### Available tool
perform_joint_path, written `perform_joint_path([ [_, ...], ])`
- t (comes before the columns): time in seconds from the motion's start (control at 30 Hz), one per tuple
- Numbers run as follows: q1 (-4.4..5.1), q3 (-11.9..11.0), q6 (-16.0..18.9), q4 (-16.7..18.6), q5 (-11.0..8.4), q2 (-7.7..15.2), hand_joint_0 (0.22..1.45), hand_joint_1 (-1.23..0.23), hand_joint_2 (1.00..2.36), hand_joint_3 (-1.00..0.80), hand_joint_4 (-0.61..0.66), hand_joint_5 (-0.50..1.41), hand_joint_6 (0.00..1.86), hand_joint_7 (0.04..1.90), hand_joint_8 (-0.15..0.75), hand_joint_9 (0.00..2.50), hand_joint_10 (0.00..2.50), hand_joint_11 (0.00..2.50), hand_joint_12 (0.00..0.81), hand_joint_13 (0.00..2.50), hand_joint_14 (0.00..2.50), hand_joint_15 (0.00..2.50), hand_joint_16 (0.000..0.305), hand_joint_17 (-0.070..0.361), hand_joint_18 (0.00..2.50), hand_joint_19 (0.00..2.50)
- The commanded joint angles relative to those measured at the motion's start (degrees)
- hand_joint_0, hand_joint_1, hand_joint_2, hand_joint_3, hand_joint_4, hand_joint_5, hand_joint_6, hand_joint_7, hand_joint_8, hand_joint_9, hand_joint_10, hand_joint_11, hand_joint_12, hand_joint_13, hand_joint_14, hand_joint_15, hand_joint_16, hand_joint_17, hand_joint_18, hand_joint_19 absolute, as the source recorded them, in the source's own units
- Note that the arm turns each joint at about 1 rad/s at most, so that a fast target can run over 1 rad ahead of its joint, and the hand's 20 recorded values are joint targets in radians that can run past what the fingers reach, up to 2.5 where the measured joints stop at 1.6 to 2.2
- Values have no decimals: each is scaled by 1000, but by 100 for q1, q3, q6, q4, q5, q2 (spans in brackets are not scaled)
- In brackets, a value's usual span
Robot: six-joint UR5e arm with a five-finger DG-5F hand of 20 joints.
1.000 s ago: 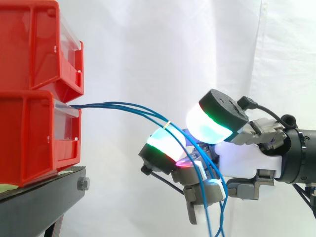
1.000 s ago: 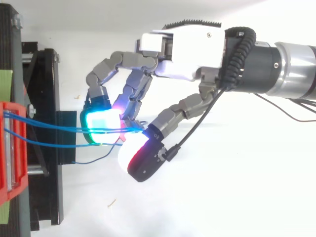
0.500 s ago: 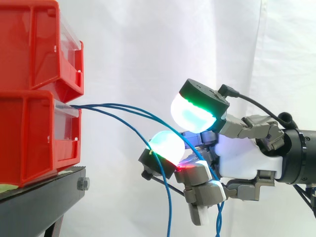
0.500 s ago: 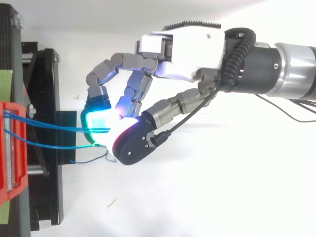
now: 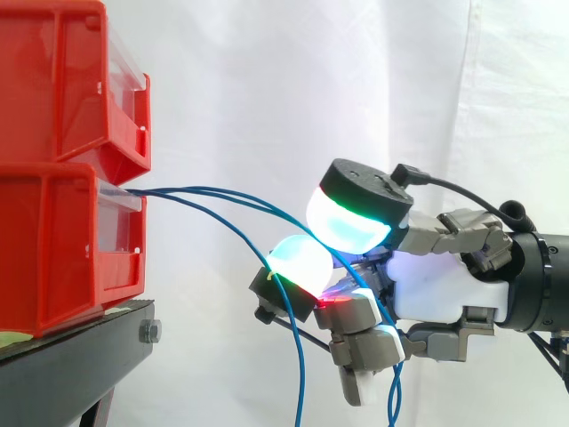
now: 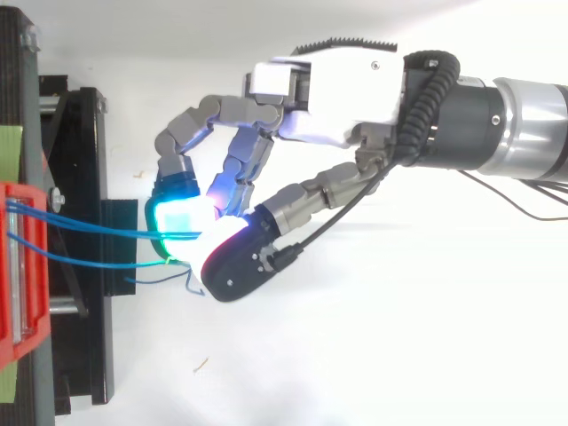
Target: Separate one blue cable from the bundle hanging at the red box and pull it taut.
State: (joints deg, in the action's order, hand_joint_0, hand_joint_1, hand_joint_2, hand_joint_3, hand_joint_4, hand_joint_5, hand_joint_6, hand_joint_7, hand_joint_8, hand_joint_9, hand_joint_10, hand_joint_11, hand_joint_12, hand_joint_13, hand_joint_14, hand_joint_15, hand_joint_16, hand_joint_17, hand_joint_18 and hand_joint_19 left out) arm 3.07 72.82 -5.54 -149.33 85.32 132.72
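Side view first: I've got the red bins (image 5: 53, 240) stacked at nine o'clock on the black stand (image 5: 71, 365), with the white curtain (image 5: 267, 89) behind. The blue cables (image 5: 191, 188) leave the front lip of the lower bin and arc across toward four o'clock, curved rather than straight. They run into the hand (image 5: 440, 289), which sits around four o'clock with the arm entering from three. The hand is clamped: the thumb curls down from twelve onto a finger's pad, and the upper strands run into that pinch. How many are caught I cannot tell. One lower strand crosses the near side of that finger, and two tails drop toward six o'clock, off the bottom edge. Top view now: the bins are at nine o'clock and the hand (image 6: 328, 89) reaches in from three. Its glowing pads (image 6: 182, 217) are pressed together left of centre, with the cables running in from nine. A loose cable end pokes out toward eight o'clock, just beside the pinch.
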Motion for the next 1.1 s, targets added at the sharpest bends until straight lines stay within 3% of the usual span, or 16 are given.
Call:
perform_joint_path([
  [0.0,10,-5,0,0,-33,-1,583,-661,1000,-500,169,-148,847,1097,389,1116,20,1123,404,1099,22,1076,43,96,1090,678],
  [0.1,19,4,0,9,-60,-1,611,-610,1000,-500,167,-140,834,1058,378,1144,21,1098,399,1125,22,1094,41,93,1089,693],
  [0.43,19,4,44,-26,-60,-1,636,-783,1018,-163,62,-161,863,1165,402,1113,19,1115,410,1119,20,1068,44,98,1126,657],
  [0.6,19,4,44,-26,-68,-1,679,-860,1015,-259,78,-183,890,1110,381,1061,20,1109,397,1091,23,1081,42,94,1095,657],
  [0.67,19,4,44,-44,-68,-1,679,-870,1008,-392,127,-179,884,1079,380,1060,20,1115,400,1092,23,1073,41,93,1091,656],
  [0.73,27,4,53,-44,-68,-1,655,-813,1000,-500,151,-167,872,1091,385,1077,20,1108,403,1089,23,1086,41,92,1086,665],
  [0.87,36,4,114,-53,-68,-1,599,-672,1000,-500,150,-154,857,1108,388,1109,21,1103,399,1096,22,1082,41,92,1085,681],
  [1.07,36,-5,167,-62,-77,-1,621,-598,1002,-476,141,-148,844,1122,379,1129,20,1071,392,1102,23,1049,41,91,1086,701],
])
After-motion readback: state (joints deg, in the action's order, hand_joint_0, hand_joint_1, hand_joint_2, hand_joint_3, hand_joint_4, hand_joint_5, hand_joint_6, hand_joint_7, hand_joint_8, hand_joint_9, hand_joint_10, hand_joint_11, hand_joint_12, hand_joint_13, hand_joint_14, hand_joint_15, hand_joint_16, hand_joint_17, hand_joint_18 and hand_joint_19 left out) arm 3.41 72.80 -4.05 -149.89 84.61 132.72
